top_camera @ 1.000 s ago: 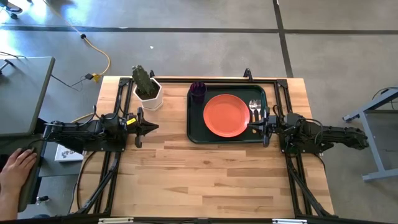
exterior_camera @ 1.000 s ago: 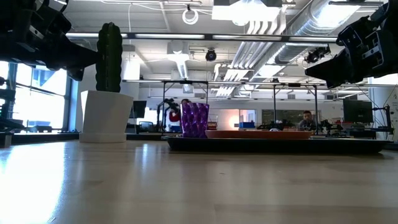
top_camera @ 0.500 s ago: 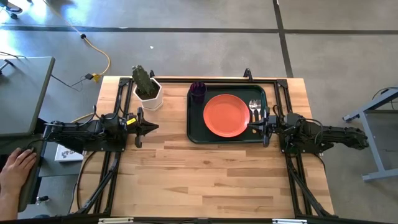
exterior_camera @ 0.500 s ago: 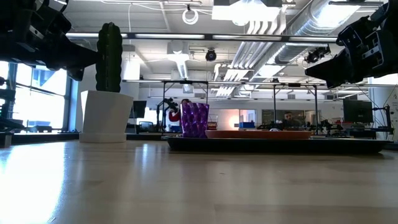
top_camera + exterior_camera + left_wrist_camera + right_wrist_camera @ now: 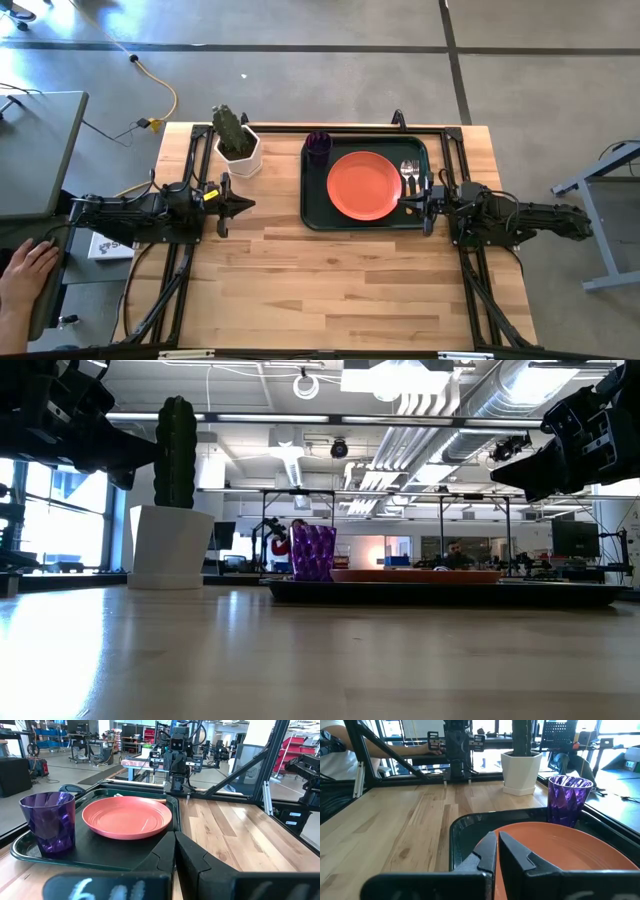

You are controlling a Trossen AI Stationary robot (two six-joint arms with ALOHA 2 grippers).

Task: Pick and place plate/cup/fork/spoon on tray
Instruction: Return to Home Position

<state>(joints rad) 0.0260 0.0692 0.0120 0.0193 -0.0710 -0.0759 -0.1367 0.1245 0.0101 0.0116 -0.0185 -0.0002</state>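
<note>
The right gripper, fingers closed on nothing, is held at the right rim of the tray; the left gripper is likewise closed. The plate, cup, fork and spoon are seen inside, so only a clean retreat seems needed.

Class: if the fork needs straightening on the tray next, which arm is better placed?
Probably the right. The fork lies by the right rim of the tray, just beyond the right pincer. The left pincer waits off the tray's left side, with the plate between.
</note>
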